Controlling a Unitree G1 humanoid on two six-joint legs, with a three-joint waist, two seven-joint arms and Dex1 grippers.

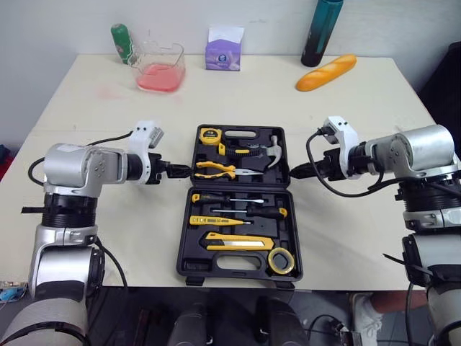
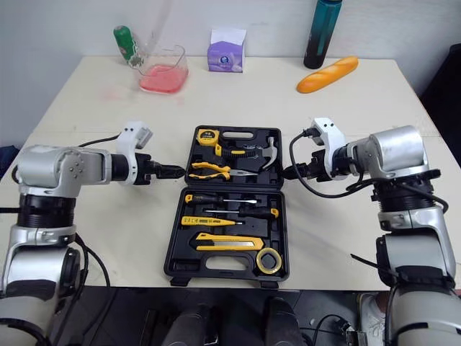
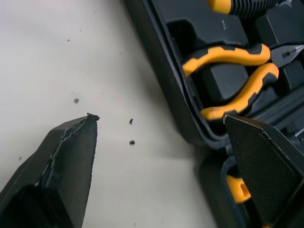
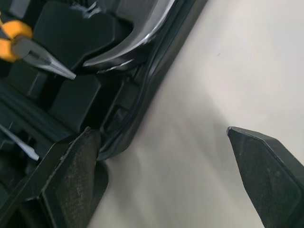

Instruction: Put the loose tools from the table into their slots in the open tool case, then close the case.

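- Head views: the tool case (image 1: 238, 187) lies open on the table (image 1: 86, 231), with pliers (image 1: 216, 170), hammer (image 1: 270, 153) and tape measure (image 1: 209, 135) seated inside. The left gripper (image 1: 180, 171) is at the case's left edge and the right gripper (image 1: 299, 171) at its right edge.
- Left wrist view: the fingers (image 3: 61, 166) are spread wide, one over the table and one over the case by the pliers.
- Right wrist view: the fingers are spread wide, one at the case's rim near the hammer and one over the table.

I count one tool case (image 1: 216, 264), three screwdrivers (image 1: 207, 197), one hammer (image 1: 272, 150), one tape measure (image 1: 209, 135), one pair of pliers (image 1: 213, 170) (yellow-handled), two bottles (image 1: 321, 32), one baguette (image 1: 326, 73).
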